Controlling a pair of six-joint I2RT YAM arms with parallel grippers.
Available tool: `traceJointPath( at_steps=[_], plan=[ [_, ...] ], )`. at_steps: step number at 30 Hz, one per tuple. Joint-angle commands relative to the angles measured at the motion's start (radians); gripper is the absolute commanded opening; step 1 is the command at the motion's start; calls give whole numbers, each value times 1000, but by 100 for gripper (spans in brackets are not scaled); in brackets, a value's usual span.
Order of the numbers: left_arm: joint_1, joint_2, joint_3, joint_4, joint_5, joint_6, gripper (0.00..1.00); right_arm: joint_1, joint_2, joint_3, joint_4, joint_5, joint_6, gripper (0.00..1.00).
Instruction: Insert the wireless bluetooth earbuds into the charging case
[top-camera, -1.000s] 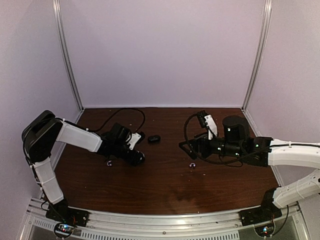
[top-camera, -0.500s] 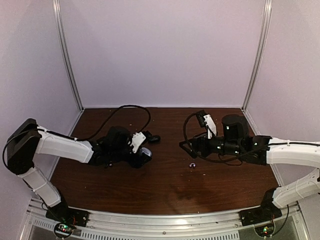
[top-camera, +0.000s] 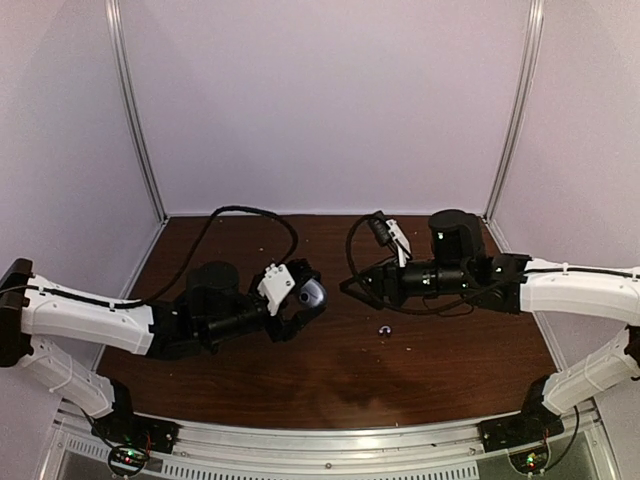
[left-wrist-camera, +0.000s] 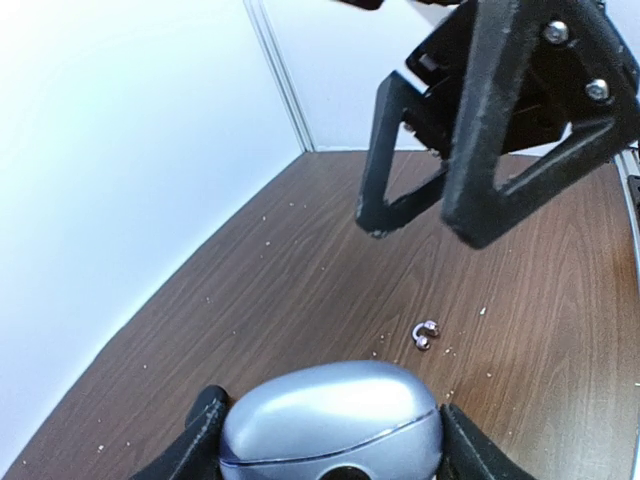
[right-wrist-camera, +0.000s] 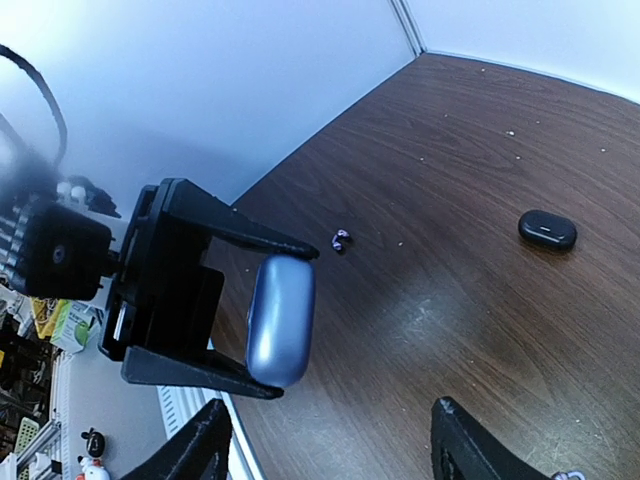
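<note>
**Count:** one charging case, two earbuds, one black oval item, two tools.

1. **Left tool**: closed on the charging case, with one finger on each short end. The case is held clear of the surface, left of centre. Its lid is shut and the seam shows round the grey-blue shell.
2. **First earbud**: lies on the surface beyond the left tool, on the side away from the right tool. Only the right wrist view shows it. In the top view the left arm covers that spot.
3. **Black oval item**: lies flat on the surface, well apart from the first earbud and toward the back wall. What it is cannot be told.
4. **Second earbud**: lies on the surface near centre, toward the front edge from the right tool's tips and touching nothing.
5. **Right tool**: fingers spread, holding nothing. It points at the held case, tip to tip with the left tool, near but apart.

**Surroundings:** a black cable loops behind the left arm. Pale specks are scattered over the surface.
</note>
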Motion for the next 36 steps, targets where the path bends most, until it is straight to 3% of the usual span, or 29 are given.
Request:
traceJointPath(
  at_steps=[1,14,36],
  plan=[
    [-45,-18,12,93,-72,75,49,13,25,53,18,-81,39,68],
    [-153,46,71,107,-195,161,49,43,93,90,30,-123,98,62],
    [-167,36,68,151,-227,196,49,52,118,79,66,-173,121,30]
  ],
)
